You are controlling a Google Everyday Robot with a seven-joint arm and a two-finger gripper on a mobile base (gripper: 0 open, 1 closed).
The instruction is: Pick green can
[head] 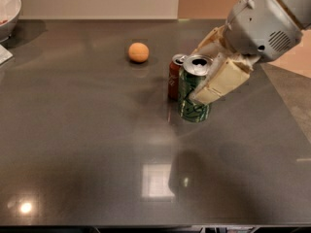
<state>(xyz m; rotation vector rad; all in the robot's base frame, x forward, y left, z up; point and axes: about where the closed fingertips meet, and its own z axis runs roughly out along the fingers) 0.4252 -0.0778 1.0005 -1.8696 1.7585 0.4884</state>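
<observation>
The green can [192, 97], dark green with pale swirly lettering and an open silver top, hangs a little above the dark table [87, 144], tilted slightly. My gripper [206, 64] is shut on it, with one cream finger [221, 81] across its right side and the other behind its top. The can's dark reflection lies on the table below it. The reddish-brown can [173, 76] stands just behind and to the left, partly hidden by the green can.
An orange ball [138, 52] lies on the table at the back, left of the cans. A white bowl [7, 6] stands at the far left corner. The table's right edge runs diagonally under my arm.
</observation>
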